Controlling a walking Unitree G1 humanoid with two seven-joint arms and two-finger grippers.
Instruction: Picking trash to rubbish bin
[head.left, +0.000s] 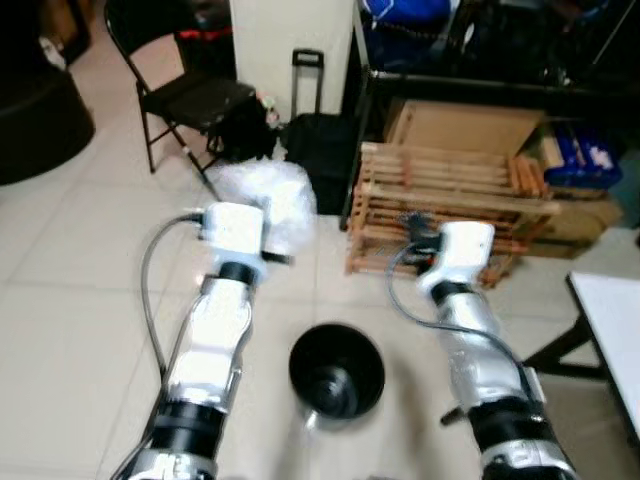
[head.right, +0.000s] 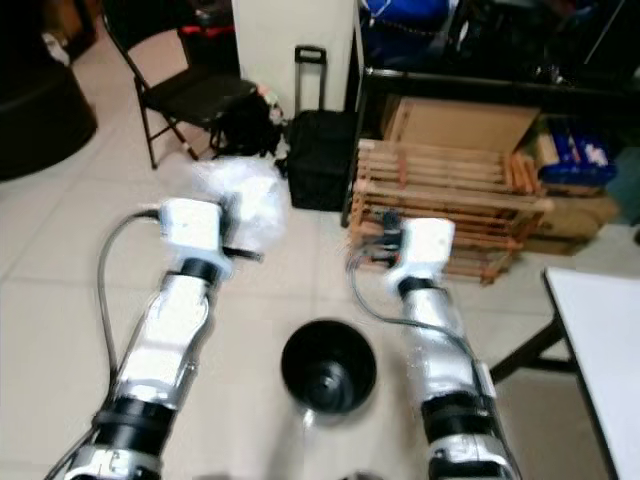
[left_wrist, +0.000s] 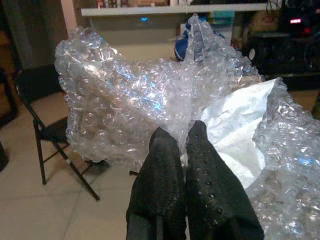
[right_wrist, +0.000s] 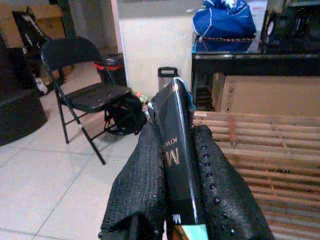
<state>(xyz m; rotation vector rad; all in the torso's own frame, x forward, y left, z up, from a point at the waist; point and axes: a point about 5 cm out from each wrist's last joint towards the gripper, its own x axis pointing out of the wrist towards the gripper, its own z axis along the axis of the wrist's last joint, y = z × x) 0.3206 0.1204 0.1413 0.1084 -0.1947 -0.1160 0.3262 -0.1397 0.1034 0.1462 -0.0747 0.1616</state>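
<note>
A round black rubbish bin (head.left: 336, 372) stands open on the tiled floor between my two arms. My left gripper (left_wrist: 179, 137) is shut on a big crumpled sheet of clear bubble wrap (left_wrist: 145, 95), which has a white sheet (left_wrist: 235, 125) tucked in it. In the eye views the bubble wrap (head.left: 272, 198) hangs just beyond my left wrist, farther out than the bin. My right gripper (right_wrist: 176, 130) is shut on a thin black carton (right_wrist: 176, 107) with white lettering, held upright. My right wrist is beyond the bin and to its right, in front of the wooden crate.
A slatted wooden crate (head.left: 450, 195) and a cardboard box (head.left: 470, 125) stand ahead on the right. A black suitcase (head.left: 320, 140) and a black folding chair (head.left: 190, 95) are ahead on the left. A white table (head.left: 610, 320) edges in at the right.
</note>
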